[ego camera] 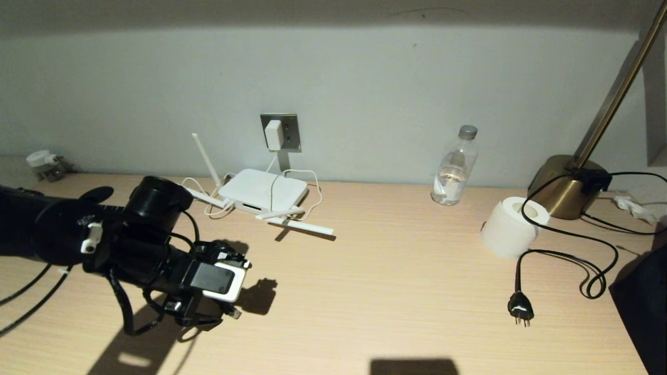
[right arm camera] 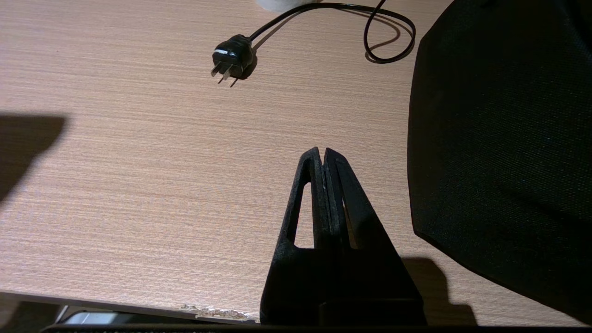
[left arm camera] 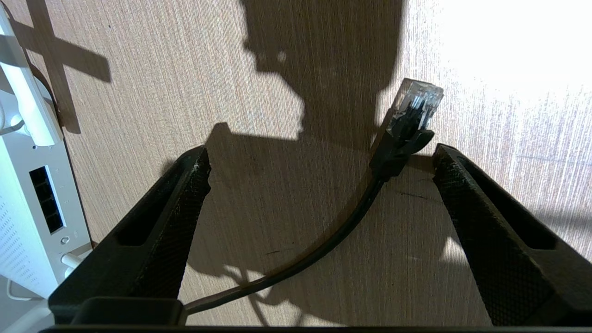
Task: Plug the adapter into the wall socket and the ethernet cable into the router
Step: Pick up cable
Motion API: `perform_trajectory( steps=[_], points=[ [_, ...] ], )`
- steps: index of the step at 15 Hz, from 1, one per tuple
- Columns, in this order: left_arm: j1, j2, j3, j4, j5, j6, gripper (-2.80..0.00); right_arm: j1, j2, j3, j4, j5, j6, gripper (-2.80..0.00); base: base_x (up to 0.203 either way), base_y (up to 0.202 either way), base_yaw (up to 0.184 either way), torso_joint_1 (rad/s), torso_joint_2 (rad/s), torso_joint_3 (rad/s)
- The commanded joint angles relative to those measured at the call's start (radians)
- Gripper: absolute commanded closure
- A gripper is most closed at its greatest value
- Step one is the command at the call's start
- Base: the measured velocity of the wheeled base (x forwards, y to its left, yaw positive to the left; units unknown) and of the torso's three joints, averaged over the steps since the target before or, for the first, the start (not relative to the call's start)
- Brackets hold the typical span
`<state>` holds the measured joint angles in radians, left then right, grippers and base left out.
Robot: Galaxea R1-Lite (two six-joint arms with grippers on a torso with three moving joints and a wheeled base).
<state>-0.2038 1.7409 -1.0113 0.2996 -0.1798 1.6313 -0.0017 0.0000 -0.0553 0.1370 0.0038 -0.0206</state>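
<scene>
Ethernet cable (left arm camera: 407, 120) loose between spread left gripper (left arm camera: 319, 162) fingers only in wrist view; head view perhaps its tip.

The head view looks forward and down across the counter (ego camera: 396, 291) toward the wall. Each wrist view looks down close over it. Head and right wrist views share the black plug (ego camera: 520, 307), at four o'clock and eleven o'clock respectively.

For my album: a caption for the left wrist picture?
Open left claw straddling black ethernet cable's clear clip connector on the wooden desk.
</scene>
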Motion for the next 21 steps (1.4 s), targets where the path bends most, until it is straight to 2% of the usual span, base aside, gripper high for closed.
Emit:
perform_trajectory(
  steps=[1,7,8,21],
  points=[
    [0.0,0.002,0.0,0.004,0.002,0.009,-2.8,0.0,0.0,-0.001,0.001,0.001,-0.001,0.0,0.0,0.0,0.0,0.0,0.0,0.0],
    [0.0,0.001,0.002,0.006,0.005,0.01,-2.8,0.0,0.0,0.0,0.001,0.001,-0.001,0.0,0.0,0.0,0.0,0.0,0.0,0.0],
    [0.0,0.002,0.002,0.005,0.005,0.01,0.0,0.0,0.0,0.0,0.001,0.001,-0.001,0.0,0.0,0.0,0.0,0.0,0.0,0.0],
    [-0.001,-0.001,0.001,0.021,0.014,0.01,0.0,0.0,0.0,0.0,0.001,0.001,-0.001,0.0,0.0,0.0,0.0,0.0,0.0,0.0]
  ],
)
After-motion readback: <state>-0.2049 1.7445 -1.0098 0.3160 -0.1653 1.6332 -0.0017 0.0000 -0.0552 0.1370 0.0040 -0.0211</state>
